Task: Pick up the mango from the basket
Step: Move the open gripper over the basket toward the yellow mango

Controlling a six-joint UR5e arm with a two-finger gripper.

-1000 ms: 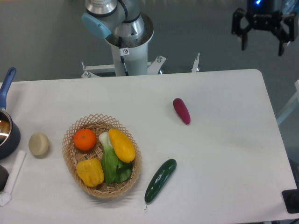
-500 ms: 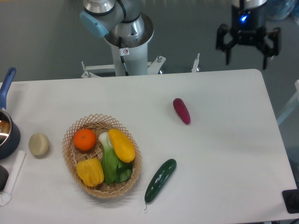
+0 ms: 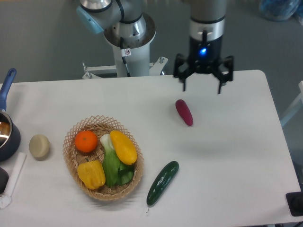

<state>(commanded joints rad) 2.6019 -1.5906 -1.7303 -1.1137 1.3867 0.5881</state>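
The mango [image 3: 123, 147], a smooth long yellow-orange fruit, lies in the right part of the oval wicker basket [image 3: 72, 141] at the table's front left. Beside it in the basket are a round orange [image 3: 86, 141], a lumpy yellow bell pepper [image 3: 92, 174] and a green leafy vegetable [image 3: 111, 164]. My gripper [image 3: 202, 88] hangs open above the back of the table, far to the upper right of the basket, with nothing between its fingers.
A dark red vegetable [image 3: 184, 112] lies just below the gripper. A cucumber [image 3: 162, 182] rests right of the basket. A beige round item [image 3: 39, 146] and a blue-handled pot [image 3: 6, 126] sit at the left edge. The arm's base [image 3: 129, 40] stands behind the table.
The gripper has moved left and down from the upper right corner toward the table's back middle, still open. Nothing on the table has shifted.
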